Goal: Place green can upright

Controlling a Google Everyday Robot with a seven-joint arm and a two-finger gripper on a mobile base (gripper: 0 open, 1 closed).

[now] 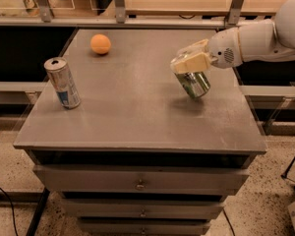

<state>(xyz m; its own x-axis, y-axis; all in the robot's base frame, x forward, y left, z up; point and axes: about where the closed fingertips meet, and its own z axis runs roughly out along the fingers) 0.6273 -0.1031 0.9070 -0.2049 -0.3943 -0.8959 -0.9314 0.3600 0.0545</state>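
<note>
The green can (194,84), green and silver, hangs tilted just above the right part of the grey tabletop (132,107), its lower edge close to the surface. My gripper (189,63), with cream-coloured fingers (187,64), is shut on the can's upper end from the right. The white arm (255,38) reaches in from the right edge of the view.
A tall slim silver-and-blue can (63,82) stands upright near the table's left edge. An orange ball (100,44) lies at the back left. The table is a drawer cabinet with drawers (140,183) below. A rail and shelf run behind it.
</note>
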